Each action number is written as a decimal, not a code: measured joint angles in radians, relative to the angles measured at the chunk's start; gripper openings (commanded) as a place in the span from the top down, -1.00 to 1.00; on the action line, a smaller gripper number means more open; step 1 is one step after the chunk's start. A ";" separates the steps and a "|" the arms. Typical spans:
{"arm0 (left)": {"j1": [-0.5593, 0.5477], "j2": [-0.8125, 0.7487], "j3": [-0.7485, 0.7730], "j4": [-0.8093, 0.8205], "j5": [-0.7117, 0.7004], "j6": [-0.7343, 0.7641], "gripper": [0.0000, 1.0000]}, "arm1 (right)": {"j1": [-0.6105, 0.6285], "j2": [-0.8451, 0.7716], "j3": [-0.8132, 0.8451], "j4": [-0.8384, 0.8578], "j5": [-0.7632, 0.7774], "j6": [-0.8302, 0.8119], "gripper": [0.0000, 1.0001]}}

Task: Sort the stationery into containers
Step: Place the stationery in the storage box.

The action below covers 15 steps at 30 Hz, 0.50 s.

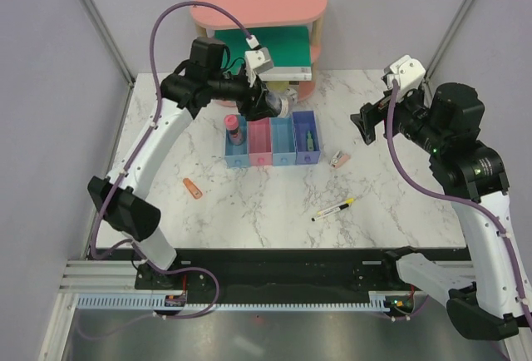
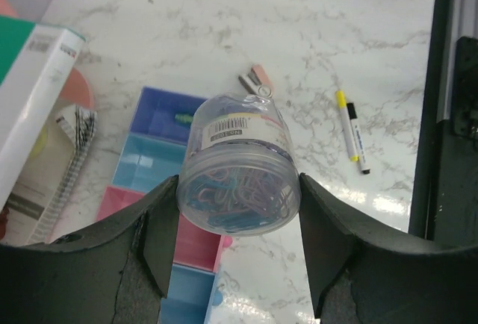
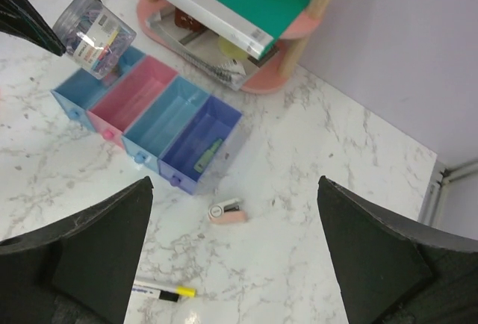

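My left gripper point(image 1: 272, 105) is shut on a clear round tub of coloured paper clips point(image 2: 239, 167), tilted in the air above the middle of the containers point(image 1: 283, 160). These are four joined bins, blue, pink, blue and purple-blue. A pink-red piece point(image 1: 233, 128) stands in the left blue bin. A green piece point(image 3: 209, 154) lies in the purple-blue bin. On the table lie an orange piece point(image 1: 193, 188), a pale pink piece point(image 3: 226, 212) and two pens, one yellow and one black. My right gripper point(image 1: 370, 124) hangs open and holds nothing, above and right of the pale pink piece.
A pink oval two-tier shelf point(image 1: 258, 3) stands behind the bins with a large green book point(image 1: 278, 45) and spiral notebooks point(image 2: 71, 167) on it. Grey walls close the left, back and right. A black rail point(image 1: 274, 265) runs along the near edge.
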 measured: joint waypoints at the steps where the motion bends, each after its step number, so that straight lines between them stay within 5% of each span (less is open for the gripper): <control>1: -0.005 0.020 0.015 -0.032 -0.025 0.019 0.96 | 0.000 -0.007 -0.013 -0.006 0.016 -0.011 -0.96; 15: -0.092 0.187 0.104 -0.214 -0.335 0.169 0.96 | 0.000 -0.076 -0.211 -0.097 0.194 -0.125 -0.96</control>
